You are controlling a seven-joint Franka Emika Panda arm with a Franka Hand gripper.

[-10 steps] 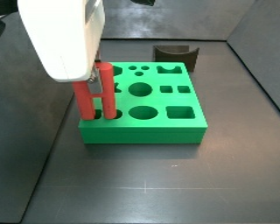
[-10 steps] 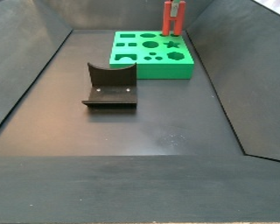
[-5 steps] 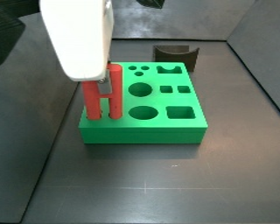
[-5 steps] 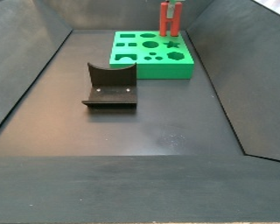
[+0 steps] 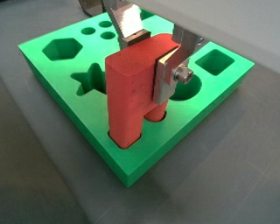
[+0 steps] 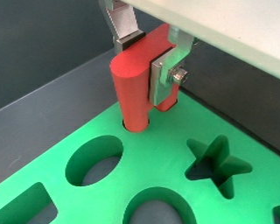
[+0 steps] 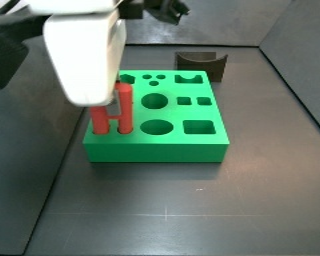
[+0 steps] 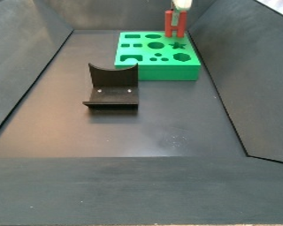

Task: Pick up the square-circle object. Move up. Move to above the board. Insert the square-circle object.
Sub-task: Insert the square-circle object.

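In a wrist view the tool (image 5: 157, 54) is clamped on the square-circle object (image 5: 133, 92), its silver fingers (image 5: 171, 70) pressed flat against the red sides, and the foot of the red piece sits down inside a hole at the near corner of the board (image 5: 60, 79), close to the star cut-out. In a wrist view from the opposite side the tool (image 6: 149, 54) grips the square-circle object (image 6: 136, 87) high up, and the rounded red leg disappears into a round hole in the board (image 6: 130, 179), next to an oval opening and the star. In a side view the square-circle object (image 7: 112, 112) now shows less height above the board (image 7: 156, 145) than half a second ago, and the tool (image 7: 104, 100) under its white housing has come lower; the board itself also appears to have shifted slightly on the desk (image 7: 203, 210). In a side view from the far end the square-circle object (image 8: 175, 24) stands shorter above the board (image 8: 156, 55) than before, with the tool (image 8: 176, 12) right over it, while the fixture (image 8: 110, 86) sits well apart on the desk. That drop suggests the insertion is under way; whether the piece is fully seated cannot be told.
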